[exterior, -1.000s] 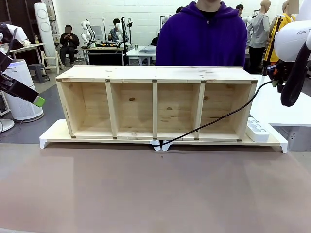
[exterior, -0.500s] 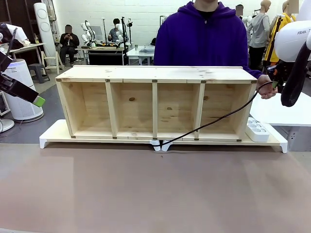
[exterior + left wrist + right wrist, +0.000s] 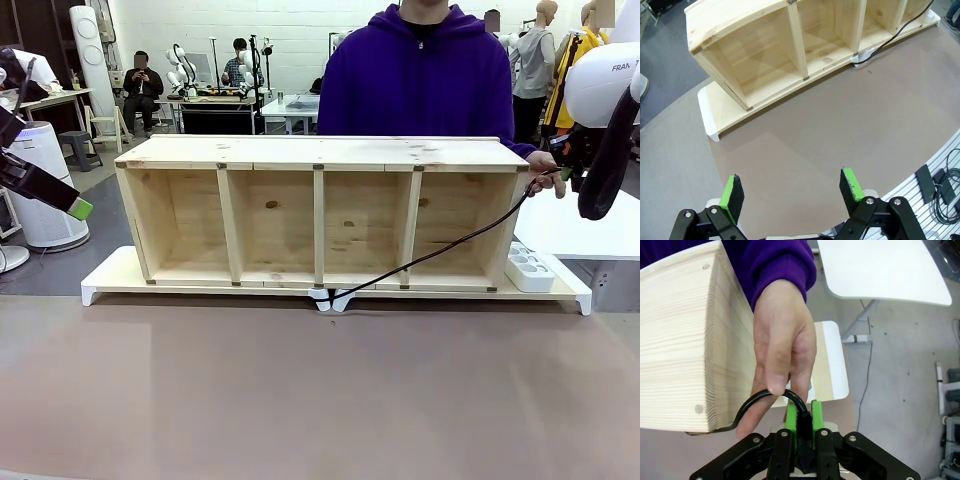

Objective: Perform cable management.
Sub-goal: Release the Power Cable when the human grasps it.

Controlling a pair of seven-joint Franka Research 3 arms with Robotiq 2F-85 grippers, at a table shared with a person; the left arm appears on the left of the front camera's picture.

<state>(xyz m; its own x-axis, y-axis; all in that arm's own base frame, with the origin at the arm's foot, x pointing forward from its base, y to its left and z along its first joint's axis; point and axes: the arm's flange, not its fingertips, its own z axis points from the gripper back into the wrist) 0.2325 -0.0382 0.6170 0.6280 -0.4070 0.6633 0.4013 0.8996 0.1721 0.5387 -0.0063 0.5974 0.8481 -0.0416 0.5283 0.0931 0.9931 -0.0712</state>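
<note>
In the right wrist view the right gripper (image 3: 802, 422) pinches the plug end of the cable (image 3: 757, 400) between its green pads. Just beyond, a hand (image 3: 780, 347) touches the loop, beside the shelf (image 3: 685, 340). The cable looks light, limp and thin, so the stiffer plug end is probably the best hold. It runs down to the shelf base (image 3: 330, 290). The left gripper (image 3: 792, 187) is spread wide over the table (image 3: 840, 130), holding nothing.
</note>
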